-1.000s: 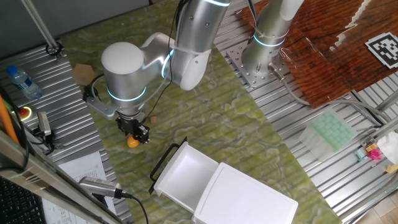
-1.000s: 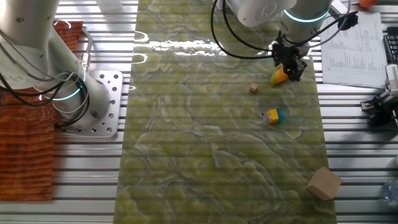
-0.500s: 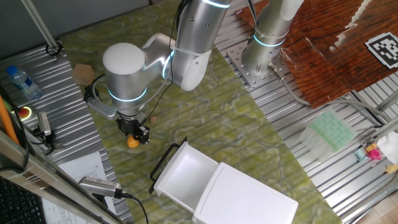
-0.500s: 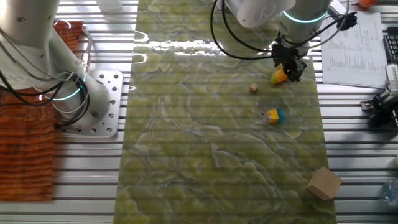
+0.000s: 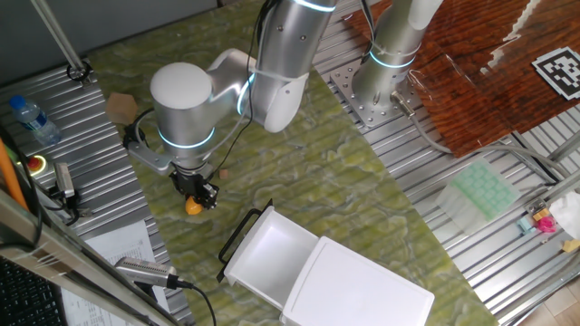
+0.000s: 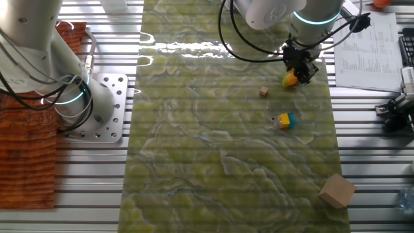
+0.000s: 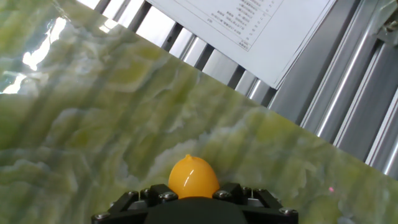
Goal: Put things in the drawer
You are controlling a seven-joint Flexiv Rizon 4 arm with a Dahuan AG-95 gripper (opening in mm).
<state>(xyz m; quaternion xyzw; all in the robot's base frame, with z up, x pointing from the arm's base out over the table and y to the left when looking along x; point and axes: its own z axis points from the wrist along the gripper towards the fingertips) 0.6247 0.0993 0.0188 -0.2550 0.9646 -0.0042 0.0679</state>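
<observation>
The yellow-orange lemon toy (image 5: 193,206) sits low over the green mat, left of the drawer. My gripper (image 5: 201,195) is shut on the lemon. The other fixed view shows the lemon (image 6: 290,80) under the gripper (image 6: 299,68) near the mat's edge. In the hand view the lemon (image 7: 193,177) fills the bottom centre, held in the gripper (image 7: 193,190), whose fingertips are hidden. The white drawer (image 5: 272,249) stands pulled out of its white cabinet (image 5: 362,290), with its black wire handle (image 5: 237,235) facing the gripper.
A small brown cube (image 6: 263,92), a yellow-and-blue item (image 6: 283,120) and a cardboard box (image 6: 337,190) lie on the mat. A printed paper (image 6: 365,45) lies beyond the mat's edge. A water bottle (image 5: 34,119) and a pale green gridded tray (image 5: 485,192) stand off the mat.
The arm has shifted very slightly. The lemon stays in the gripper.
</observation>
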